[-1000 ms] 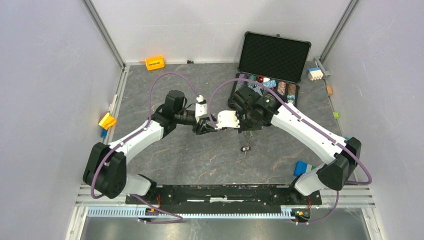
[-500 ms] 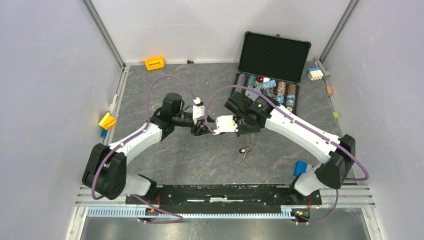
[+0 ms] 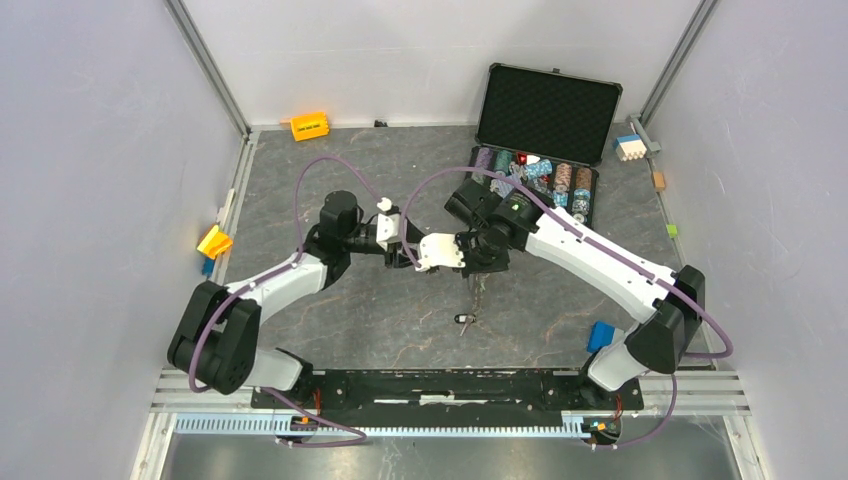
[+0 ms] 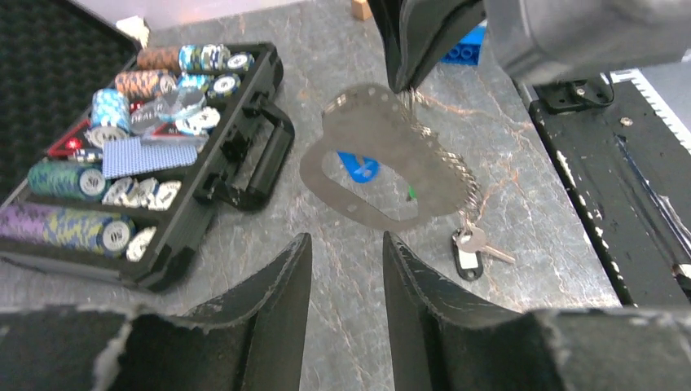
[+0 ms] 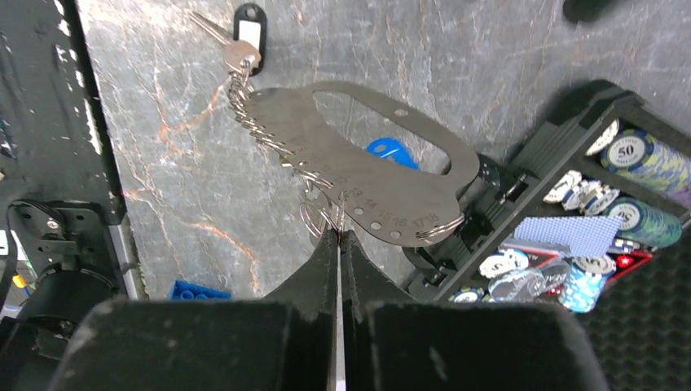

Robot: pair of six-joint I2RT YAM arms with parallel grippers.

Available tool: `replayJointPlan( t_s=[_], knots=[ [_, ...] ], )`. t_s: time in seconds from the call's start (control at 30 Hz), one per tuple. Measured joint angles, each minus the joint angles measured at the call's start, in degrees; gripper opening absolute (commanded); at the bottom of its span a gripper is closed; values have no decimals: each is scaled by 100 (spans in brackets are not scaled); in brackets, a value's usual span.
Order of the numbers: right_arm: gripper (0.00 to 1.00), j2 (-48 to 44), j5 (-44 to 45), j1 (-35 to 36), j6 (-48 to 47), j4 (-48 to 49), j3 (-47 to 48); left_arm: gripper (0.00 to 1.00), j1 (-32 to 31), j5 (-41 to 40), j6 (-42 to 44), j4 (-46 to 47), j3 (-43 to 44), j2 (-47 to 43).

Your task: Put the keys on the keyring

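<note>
The left hand (image 3: 405, 256) and the right hand (image 3: 476, 262) are seen close together above the middle of the grey marbled tabletop (image 3: 380, 320), the left one's tips turned toward the right hand, the right one's down toward the table. Of the keyring (image 3: 463, 319), only a thin chain and a small dark fob can be made out, trailing from the right hand toward the near edge. An open black case (image 3: 548, 105) filled with poker chips (image 3: 545, 172) is set behind the right arm. An orange block (image 3: 310, 126) is seen at the back wall.

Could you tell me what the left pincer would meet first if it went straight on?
Probably the large flat silver metal keyring plate dangling from the shut right pincer, directly ahead of the open left pincer; depth is unclear, so it could pass beneath.
</note>
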Motion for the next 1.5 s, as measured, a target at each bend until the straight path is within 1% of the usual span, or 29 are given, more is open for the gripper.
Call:
replayJointPlan(
  t_s=[0.17, 0.37, 0.5, 0.63, 0.87, 1.3, 1.5],
  knots=[
    [0, 33, -369, 0, -2, -2, 127, 42, -267, 136, -640, 1172, -13, 323],
    [0, 55, -654, -11, -2, 13, 247, 41, -734, 192, -1696, 2894, -122, 796],
    [0, 55, -772, -28, 0, 13, 247, 41, -866, 236, -2022, 3388, -146, 955],
    [0, 55, -824, -59, 0, 13, 247, 40, -975, 251, -2179, 3602, -151, 977],
    [0, 55, -852, -116, 2, -4, 247, 40, -1069, 219, -2184, 3558, -151, 977],
    [0, 55, -879, -186, 9, -118, 256, 40, -1178, -177, -2168, 3547, -151, 1005],
    [0, 55, -975, -229, 11, -144, 256, 41, -1180, -208, -2173, 3971, -286, 1099]
  ],
)
